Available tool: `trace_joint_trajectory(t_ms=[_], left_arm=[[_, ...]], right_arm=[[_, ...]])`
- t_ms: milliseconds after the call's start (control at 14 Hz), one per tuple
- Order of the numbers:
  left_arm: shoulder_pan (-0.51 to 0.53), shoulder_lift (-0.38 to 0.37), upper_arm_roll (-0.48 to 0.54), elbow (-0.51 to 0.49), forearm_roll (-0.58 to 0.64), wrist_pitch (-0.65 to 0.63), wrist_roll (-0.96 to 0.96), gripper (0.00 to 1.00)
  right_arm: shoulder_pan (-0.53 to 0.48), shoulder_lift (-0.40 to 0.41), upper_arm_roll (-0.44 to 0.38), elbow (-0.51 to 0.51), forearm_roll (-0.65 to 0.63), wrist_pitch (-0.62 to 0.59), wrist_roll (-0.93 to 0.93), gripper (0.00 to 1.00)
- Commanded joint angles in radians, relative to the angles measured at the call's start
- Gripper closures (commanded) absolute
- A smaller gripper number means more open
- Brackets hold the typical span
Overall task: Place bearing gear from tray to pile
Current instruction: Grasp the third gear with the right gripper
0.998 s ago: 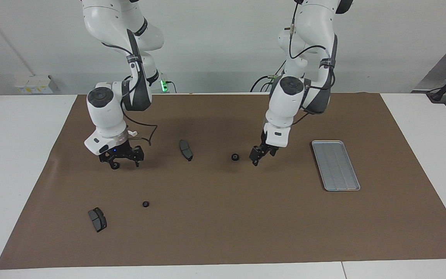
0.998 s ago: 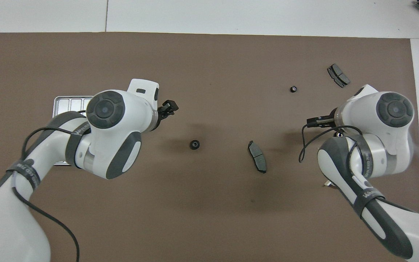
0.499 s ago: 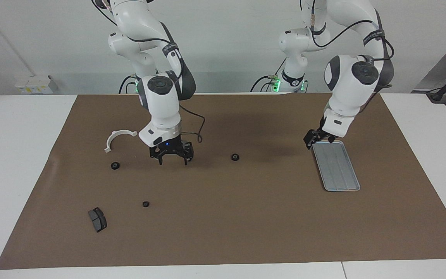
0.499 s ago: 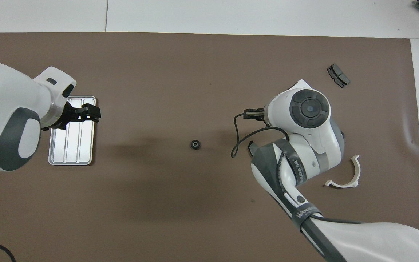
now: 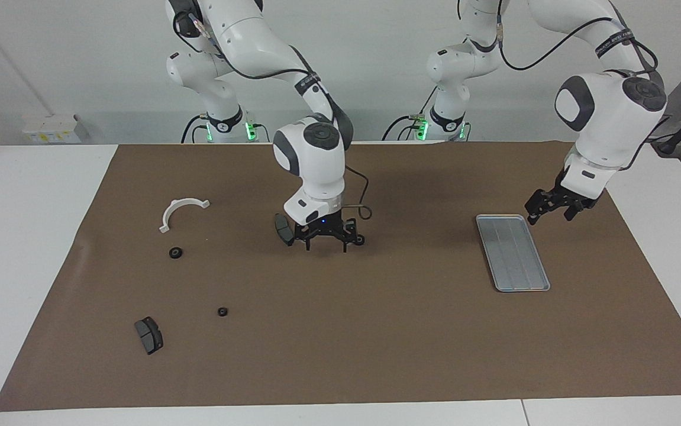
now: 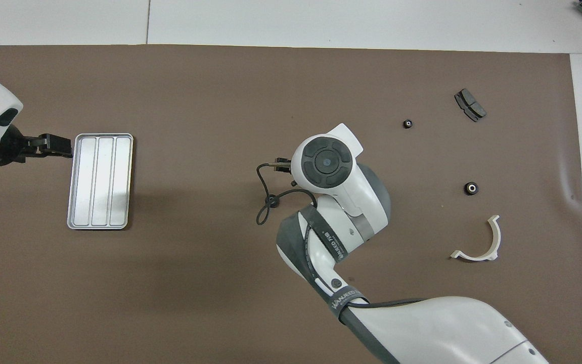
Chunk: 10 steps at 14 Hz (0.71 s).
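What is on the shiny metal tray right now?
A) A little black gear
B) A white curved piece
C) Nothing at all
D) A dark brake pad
C: the tray shows only its bare ridges in both views, while the white half-ring bracket and the small black bearing gears lie on the brown mat toward the right arm's end.

White arms (image 5: 316,160), grey joints, black cables, black fingers (image 5: 306,242).

One camera sits high across the desk (image 5: 32,236) and faces the 2 robots. The other looks steeply down from above the robots' end. Both views share the whole brown mat (image 5: 375,331) (image 6: 220,76), turned half around.
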Motion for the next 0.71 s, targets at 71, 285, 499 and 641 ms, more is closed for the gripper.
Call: trace_joint_trajectory(t_ms=[71, 285, 499, 641], left_arm=[[-0.038, 0.006, -0.022, 0.021, -0.009, -0.027, 0.013, 0.0], [-0.075, 0.001, -0.022, 0.017, -0.009, -0.035, 0.014, 0.0], [-0.081, -0.006, -0.023, 0.024, -0.008, -0.045, 0.02, 0.0], [-0.078, -0.023, -0.022, 0.05, -0.009, -0.047, 0.014, 0.0]], right_arm=[[0.051, 0.091, -0.002, 0.093, 0.02, -0.034, 0.045, 0.0], [0.065, 0.101, 0.001, 0.089, 0.017, -0.035, 0.056, 0.0], [0.091, 0.099, 0.007, 0.069, 0.019, -0.032, 0.056, 0.01], [0.108, 0.093, 0.007, 0.052, 0.019, -0.034, 0.056, 0.1]])
